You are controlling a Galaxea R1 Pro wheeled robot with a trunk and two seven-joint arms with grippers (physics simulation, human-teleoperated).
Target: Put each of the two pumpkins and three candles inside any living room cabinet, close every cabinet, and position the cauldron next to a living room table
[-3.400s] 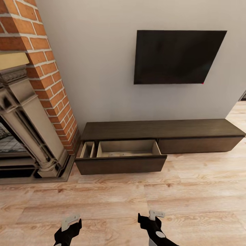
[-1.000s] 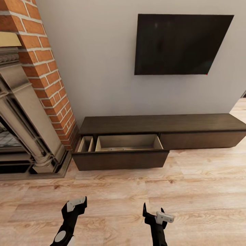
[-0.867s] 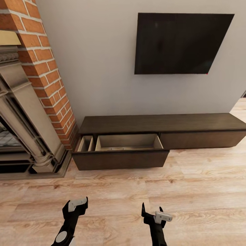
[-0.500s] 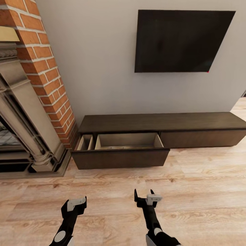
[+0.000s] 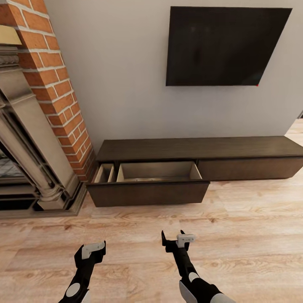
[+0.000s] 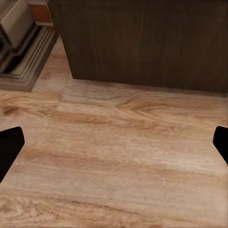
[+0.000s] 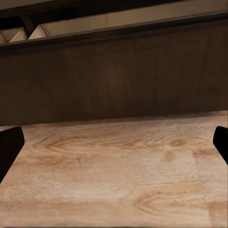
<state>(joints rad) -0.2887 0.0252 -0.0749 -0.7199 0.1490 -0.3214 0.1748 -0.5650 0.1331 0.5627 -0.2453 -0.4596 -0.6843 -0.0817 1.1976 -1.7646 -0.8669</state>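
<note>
The long dark-brown cabinet point(image 5: 198, 149) stands against the wall, its left drawer front point(image 5: 147, 192) pulled out over a pale interior point(image 5: 155, 170). That front hides the drawer's floor, and no pumpkins, candles, cauldron or table are in sight. My right gripper point(image 5: 173, 239) is open and empty above the floor, a short way before the drawer front point(image 7: 114, 80), with a dark fingertip point(image 7: 9, 145) at each side of the right wrist view. My left gripper point(image 5: 90, 251) is open and empty, lower and further back, facing the front's left end point(image 6: 142, 42).
A stone fireplace point(image 5: 29, 139) and its brick chimney point(image 5: 54, 84) stand left of the cabinet, the plinth point(image 6: 28, 66) reaching onto the floor. A black TV point(image 5: 223, 46) hangs on the wall. Wooden floor point(image 5: 252, 235) stretches to the right.
My right arm has reached forward toward the drawer front and turned its gripper. The view has crept closer to the cabinet. The left gripper has barely moved.
</note>
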